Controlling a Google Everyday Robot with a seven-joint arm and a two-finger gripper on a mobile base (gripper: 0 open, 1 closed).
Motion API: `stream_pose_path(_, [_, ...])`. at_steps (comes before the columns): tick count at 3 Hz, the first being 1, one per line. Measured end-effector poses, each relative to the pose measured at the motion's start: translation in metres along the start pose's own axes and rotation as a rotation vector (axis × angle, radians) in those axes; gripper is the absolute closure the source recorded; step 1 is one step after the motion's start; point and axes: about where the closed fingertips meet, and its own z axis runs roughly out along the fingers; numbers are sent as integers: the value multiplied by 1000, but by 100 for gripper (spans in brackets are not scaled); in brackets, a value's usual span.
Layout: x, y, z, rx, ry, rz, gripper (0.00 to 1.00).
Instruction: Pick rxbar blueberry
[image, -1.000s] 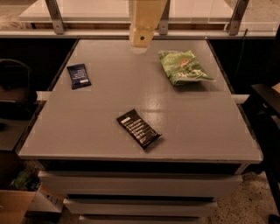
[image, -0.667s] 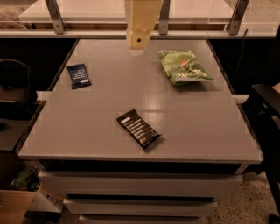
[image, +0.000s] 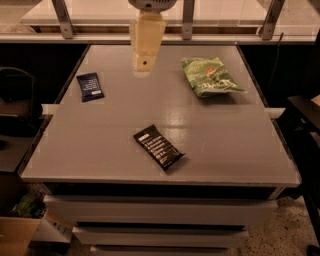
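Observation:
The rxbar blueberry (image: 90, 86) is a small dark navy wrapper with white text, lying flat near the left edge of the grey table (image: 100, 145). My gripper (image: 143, 65), a cream-coloured piece hanging down from the top of the view, hovers above the far middle of the table. It is to the right of the blue bar, a little farther back, and apart from it. It holds nothing that I can see.
A longer black bar wrapper (image: 158, 147) lies near the table's front centre. A crinkled green chip bag (image: 211, 76) lies at the far right. A dark chair (image: 15, 105) stands left of the table, a cardboard box (image: 15, 240) lies on the floor at lower left, and dark furniture (image: 305, 120) stands at right.
My gripper has shifted a little to the left, toward the blue bar's side. The items on the table have not moved.

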Motion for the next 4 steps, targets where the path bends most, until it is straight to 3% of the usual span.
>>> stream_pose_path(3, [-22,-31,107,-95,-68,-47,0])
stream_pose_path(4, [-23,-34,139,-128,-81,-27,0])
